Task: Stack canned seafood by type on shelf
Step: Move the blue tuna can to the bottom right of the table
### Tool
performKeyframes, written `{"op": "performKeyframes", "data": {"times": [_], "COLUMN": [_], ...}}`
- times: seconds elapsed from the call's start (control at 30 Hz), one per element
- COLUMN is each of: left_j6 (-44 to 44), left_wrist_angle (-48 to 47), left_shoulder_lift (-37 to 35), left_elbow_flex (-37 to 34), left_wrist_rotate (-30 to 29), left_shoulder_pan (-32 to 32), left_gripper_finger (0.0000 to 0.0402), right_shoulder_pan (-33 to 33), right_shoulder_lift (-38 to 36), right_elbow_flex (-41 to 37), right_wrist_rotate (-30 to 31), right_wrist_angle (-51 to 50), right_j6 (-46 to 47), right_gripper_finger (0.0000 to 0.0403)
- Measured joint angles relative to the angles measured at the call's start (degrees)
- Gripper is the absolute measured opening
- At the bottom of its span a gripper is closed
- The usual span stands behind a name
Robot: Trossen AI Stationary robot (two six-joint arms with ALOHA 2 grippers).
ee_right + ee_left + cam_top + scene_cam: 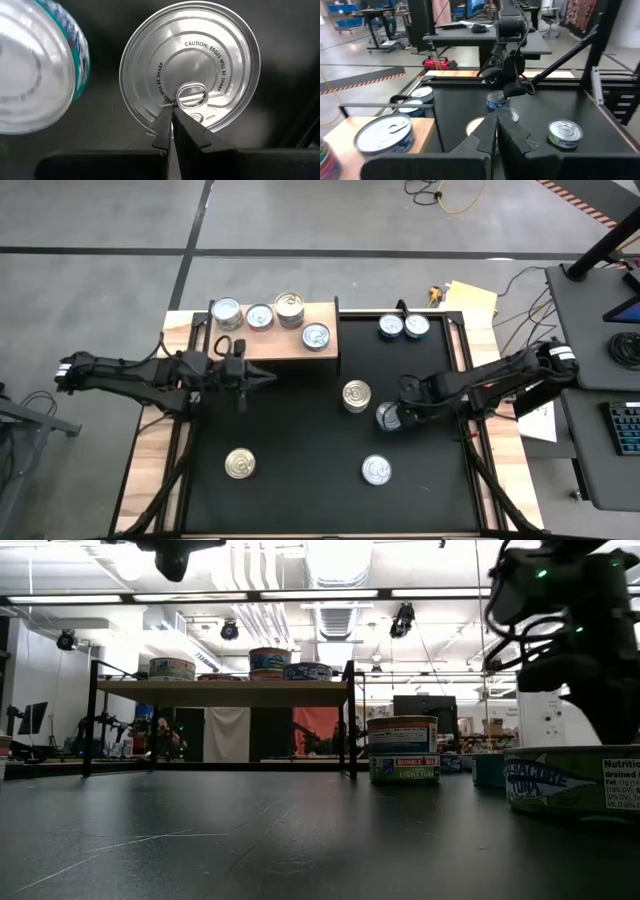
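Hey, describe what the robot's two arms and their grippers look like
Both arms are dark, jointed links with black cables running along them and a pale band near each outer end. The left gripper and right gripper each have two flat, black, wedge-shaped fingers tapering to thin tips. Small green lights glow on the arm in the low view.

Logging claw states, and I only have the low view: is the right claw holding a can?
Observer: No. The right claw is shut, with its tips over the pull tab of a silver-topped can.
Operator: And the left claw?
Observer: The left claw is shut and empty, in front of the shelf.
Operator: Any can I'm missing?
Observer: A gold-topped can stands alone at the front left of the black table.
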Motion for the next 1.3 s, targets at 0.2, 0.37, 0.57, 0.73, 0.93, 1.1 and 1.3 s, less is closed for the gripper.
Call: {"op": "performKeyframes", "data": {"times": [0.2,0.37,0.57,0.73,0.93,1.1,1.3], "left_j6": [0.2,0.3,-0.2,-0.9,-5.2,-6.4,-6.6], "left_wrist_angle": [2.6,4.4,7.3,12.0,12.7,14.2,16.9], "left_shoulder_lift": [0.0,0.0,2.4,7.5,11.6,13.9,15.3], "left_elbow_flex": [0.0,0.0,-0.2,-0.2,-0.1,-0.1,0.0], "left_wrist_rotate": [0.0,0.0,-0.5,-0.6,-2.1,-2.2,-2.1], "left_shoulder_pan": [-3.3,-5.8,-9.5,-12.6,-13.4,-14.8,-17.5], "left_gripper_finger": [0.0000,0.0000,0.0000,0.0000,0.0000,0.0000,0.0000], "right_shoulder_pan": [8.6,15.4,21.7,25.0,28.0,29.6,31.5], "right_shoulder_lift": [0.0,0.0,1.1,4.3,6.3,8.0,10.9], "right_elbow_flex": [0.0,0.0,0.1,2.1,8.5,15.5,21.0], "right_wrist_rotate": [-1.3,-2.5,-1.5,0.1,4.3,7.1,12.0], "right_wrist_angle": [0.4,3.8,10.5,11.6,10.3,5.2,3.3], "right_j6": [8.1,13.4,18.9,20.0,19.5,17.6,0.1], "right_gripper_finger": [0.0009,0.0009,0.0009,0.0009,0.0009,0.0009,0.0009]}}
